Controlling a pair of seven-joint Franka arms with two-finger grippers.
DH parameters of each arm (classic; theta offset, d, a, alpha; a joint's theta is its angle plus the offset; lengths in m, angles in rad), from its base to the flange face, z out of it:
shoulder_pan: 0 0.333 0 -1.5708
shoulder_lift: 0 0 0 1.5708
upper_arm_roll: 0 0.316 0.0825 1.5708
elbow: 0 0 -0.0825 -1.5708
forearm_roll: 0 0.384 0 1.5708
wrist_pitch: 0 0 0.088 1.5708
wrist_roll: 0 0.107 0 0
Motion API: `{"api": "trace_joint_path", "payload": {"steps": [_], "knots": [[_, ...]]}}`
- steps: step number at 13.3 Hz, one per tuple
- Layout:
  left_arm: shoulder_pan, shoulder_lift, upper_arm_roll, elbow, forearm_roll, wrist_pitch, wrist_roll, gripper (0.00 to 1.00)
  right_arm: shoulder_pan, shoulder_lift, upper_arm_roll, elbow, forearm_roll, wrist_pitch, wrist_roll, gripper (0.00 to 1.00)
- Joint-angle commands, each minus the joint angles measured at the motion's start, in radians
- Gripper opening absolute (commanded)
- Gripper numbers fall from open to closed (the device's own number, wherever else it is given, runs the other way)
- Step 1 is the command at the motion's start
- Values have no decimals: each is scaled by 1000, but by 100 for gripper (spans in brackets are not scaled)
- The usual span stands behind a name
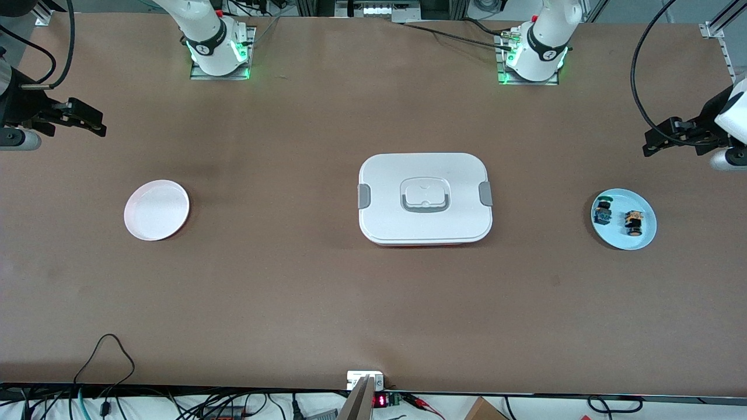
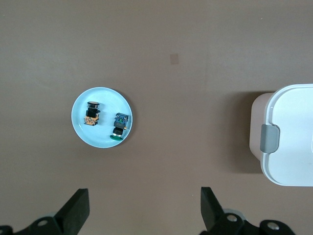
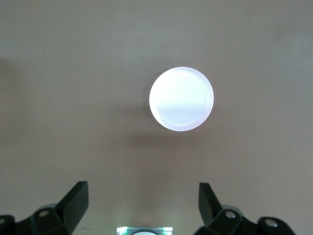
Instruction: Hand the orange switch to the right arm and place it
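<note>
Brown table (image 1: 327, 291): orange switch (image 1: 634, 223) laid on blue plate (image 1: 642, 240) beside green switch (image 1: 602, 212), toward the left arm's end. Judged light, rigid, small; best pinched across its body. Left gripper (image 2: 144, 213) and right gripper (image 3: 142, 208) held spread, empty, aloft.

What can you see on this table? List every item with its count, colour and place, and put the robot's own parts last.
orange switch: one, black cap, orange-and-black body, lying on the blue plate
green switch: one, green cap, blue body, beside it on that plate
blue plate: one, light blue, toward the left arm's end
lidded box: one, white with grey latches, mid-table
pink plate: one, pale pink, bare, toward the right arm's end
left pincer: one, black, open, waiting above the table by the blue plate
right pincer: one, black, open, waiting above the table by the pink plate
</note>
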Motion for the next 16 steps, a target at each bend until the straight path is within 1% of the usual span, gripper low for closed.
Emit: {"api": "trace_joint_path", "payload": {"steps": [1,7,10,12,13,15,16], "knots": [[-2,22,-2,39,15,-27,-7,100,-4,-17,6,-3,5,-9,-17,100],[-1,39,-1,62,0,-30,-10,100,-4,-17,6,-3,5,-9,-17,100],[-1,35,-10,43,0,-87,19,100,-4,-17,6,-2,5,-11,-17,100],[5,39,-10,10,1,-91,153,100,-4,-17,6,-2,5,-9,-17,100],[13,36,-10,-33,0,-84,209,100,-4,-17,6,-2,5,-9,-17,100],[39,42,-8,-58,3,-78,273,100,-4,-17,6,-2,5,-11,-17,100],[50,62,-7,-67,10,-78,362,100,-4,-17,6,-2,5,-11,-17,100]]}}
